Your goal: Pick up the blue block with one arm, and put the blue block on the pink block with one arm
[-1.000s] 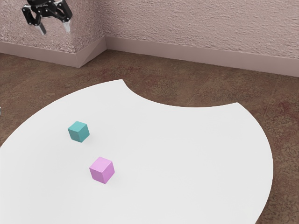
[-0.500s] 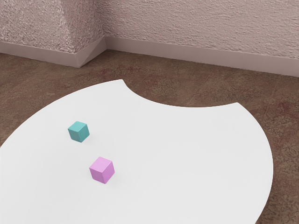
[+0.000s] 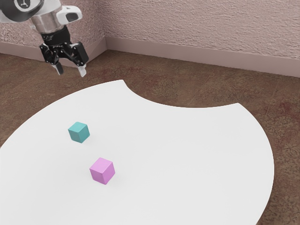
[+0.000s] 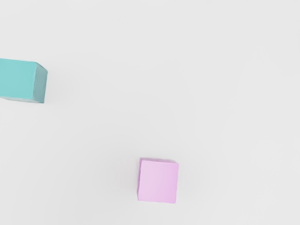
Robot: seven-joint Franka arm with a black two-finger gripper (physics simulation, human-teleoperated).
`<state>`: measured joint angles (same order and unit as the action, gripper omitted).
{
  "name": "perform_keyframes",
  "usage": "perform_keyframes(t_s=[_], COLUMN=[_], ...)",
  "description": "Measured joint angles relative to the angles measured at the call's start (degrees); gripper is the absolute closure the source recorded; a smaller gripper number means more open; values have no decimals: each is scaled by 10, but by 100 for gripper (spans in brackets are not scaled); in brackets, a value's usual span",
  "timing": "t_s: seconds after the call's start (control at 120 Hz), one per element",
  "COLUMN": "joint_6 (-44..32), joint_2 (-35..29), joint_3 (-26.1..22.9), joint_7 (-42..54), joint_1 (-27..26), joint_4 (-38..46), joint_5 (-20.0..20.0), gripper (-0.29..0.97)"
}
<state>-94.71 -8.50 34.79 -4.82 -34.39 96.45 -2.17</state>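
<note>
Fingers (image 3: 82,71) of my black two-finger gripper (image 3: 70,69) stand apart with nothing between them, hanging in the upper left of the exterior frame, high above the curved white table (image 3: 187,154). Closest to them, lower in that frame and a little to its right, the small teal-blue cube (image 3: 78,132) sits flat on the tabletop. Farther on, toward the lower edge, the pale pink cube (image 3: 102,170) rests apart from it. I judge the coming move to be a long descent onto the blue one.
</note>
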Motion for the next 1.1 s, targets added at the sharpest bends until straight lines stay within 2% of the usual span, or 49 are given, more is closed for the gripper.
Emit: perform_keyframes(t_s=[0.05,0.108,0.133,0.158,0.192,0.233,0.3,0.408,0.492,0.575,0.675,0.833,0.933,1.1], joint_6=[-17,-37,-45,-51,-59,-67,-87,-149,-204,-250,-319,-396,-395,-311], joint_2=[9,18,16,15,21,42,65,138,213,262,300,326,342,382], joint_3=[-19,-142,-217,-272,-315,-334,-318,-250,-216,-204,-202,-205,-207,-206], joint_7=[2,9,11,13,16,19,24,44,72,101,158,269,338,430], joint_1=[22,159,242,303,352,380,385,369,411,433,434,444,449,453], joint_4=[0,0,0,0,1,3,24,54,54,52,43,40,12,-52], joint_5=[-15,-26,-29,-31,-33,-34,-29,4,31,54,65,73,105,145], gripper=[2,2,2,2,2,2,2,2,2,2,2,2,2,2])
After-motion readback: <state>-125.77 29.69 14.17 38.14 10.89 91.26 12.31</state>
